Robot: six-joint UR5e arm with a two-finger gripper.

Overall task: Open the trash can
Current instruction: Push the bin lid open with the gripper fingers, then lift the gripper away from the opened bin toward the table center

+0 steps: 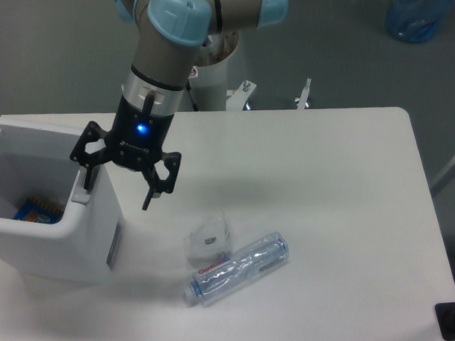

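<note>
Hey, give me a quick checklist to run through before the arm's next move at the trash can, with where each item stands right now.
1. Large white boxy plastic trash can open: ok, the interior shows, with a blue item inside.
2. Claw open and empty: ok, fingers spread, nothing between them.
3. Left finger off the grey tab at the bin's edge: cannot tell, it overlaps that spot.
4. Right finger clear of the bin: ok, it hangs beside the wall over the table.
5. Clear plastic bottle and small white packet apart from the claw: ok.
</note>
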